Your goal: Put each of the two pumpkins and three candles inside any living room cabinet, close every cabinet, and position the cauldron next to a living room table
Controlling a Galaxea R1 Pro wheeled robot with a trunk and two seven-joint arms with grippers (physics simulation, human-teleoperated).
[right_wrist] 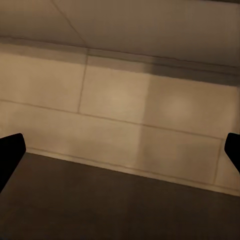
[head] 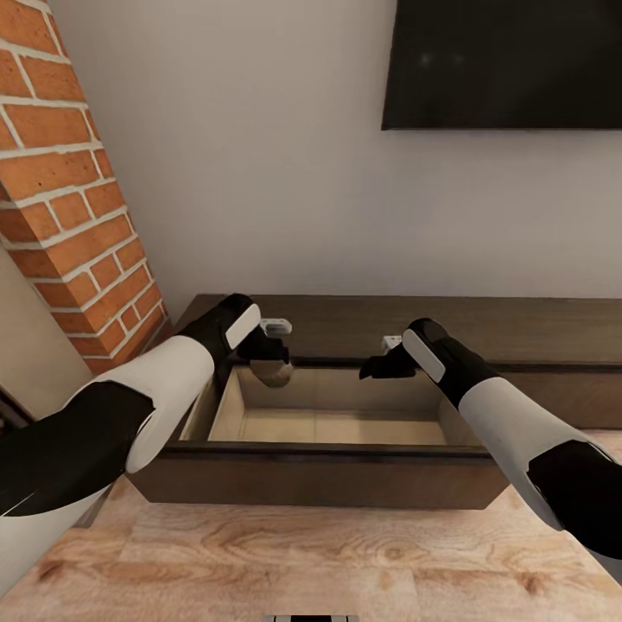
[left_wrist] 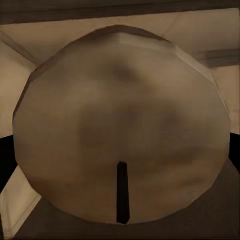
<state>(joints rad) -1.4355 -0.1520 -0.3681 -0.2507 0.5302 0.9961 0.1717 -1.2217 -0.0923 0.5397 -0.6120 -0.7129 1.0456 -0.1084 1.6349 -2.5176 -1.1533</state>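
Observation:
A low dark-brown cabinet [head: 536, 328] stands against the wall with a drawer [head: 320, 475] pulled out toward me, its pale inside [head: 345, 425] bare. My left gripper [head: 273, 356] hangs over the drawer's back left corner, shut on a tan candle [head: 276, 374]. Seen close in the left wrist view, the candle [left_wrist: 120, 115] shows its pale round top and dark wick. My right gripper [head: 373, 367] hovers open above the drawer's back right part. In the right wrist view its fingertips [right_wrist: 10, 150] stand wide apart over the drawer's pale floor, nothing between them.
A red brick column [head: 69, 190] rises at the left beside the cabinet's end. A dark screen [head: 501, 60] hangs on the white wall above the cabinet. Light wood floor [head: 302, 561] lies in front of the drawer.

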